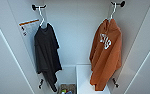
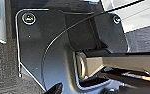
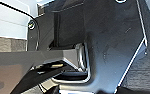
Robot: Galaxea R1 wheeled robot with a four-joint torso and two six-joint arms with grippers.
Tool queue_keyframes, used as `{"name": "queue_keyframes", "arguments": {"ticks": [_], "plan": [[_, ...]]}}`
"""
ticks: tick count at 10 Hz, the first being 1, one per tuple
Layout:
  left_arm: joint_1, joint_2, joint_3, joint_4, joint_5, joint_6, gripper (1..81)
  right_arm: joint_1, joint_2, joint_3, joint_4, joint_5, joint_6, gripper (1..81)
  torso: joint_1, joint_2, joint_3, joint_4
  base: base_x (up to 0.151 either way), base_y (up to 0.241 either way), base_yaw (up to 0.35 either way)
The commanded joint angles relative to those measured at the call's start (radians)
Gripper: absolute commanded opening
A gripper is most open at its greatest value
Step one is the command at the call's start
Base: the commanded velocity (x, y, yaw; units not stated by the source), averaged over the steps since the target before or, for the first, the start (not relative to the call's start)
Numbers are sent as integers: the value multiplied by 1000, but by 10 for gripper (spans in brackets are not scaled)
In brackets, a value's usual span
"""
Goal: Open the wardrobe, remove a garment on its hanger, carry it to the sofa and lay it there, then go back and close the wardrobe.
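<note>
Open tall white wardrobe (image 1: 76, 37); burnt-orange hooded sweatshirt (image 1: 106, 53) hangs by its thin white hanger (image 1: 112, 12) from a black peg; grippers' opening and position cannot be told; the hook might snag on removal.

A home: open white wardrobe (image 1: 76, 37) with clothes hanging on hooks.

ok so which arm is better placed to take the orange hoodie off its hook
Probably the right. The orange hoodie hangs on its white hanger at the right of the open wardrobe, the right arm's side; the black T-shirt hangs at the left. Neither arm has reached in yet.
</note>
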Motion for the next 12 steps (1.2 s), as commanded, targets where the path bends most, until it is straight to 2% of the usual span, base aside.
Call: {"name": "queue_keyframes", "arguments": {"ticks": [1,12], "plan": [[-18,-15,9,-4,59,1,811,14,1,11,-3,-63,-4,811,0,0,0,0,66,0,0],[-16,-15,9,-4,59,1,811,16,3,11,-3,-63,-4,811,-1,0,0,0,75,-6,0]]}}
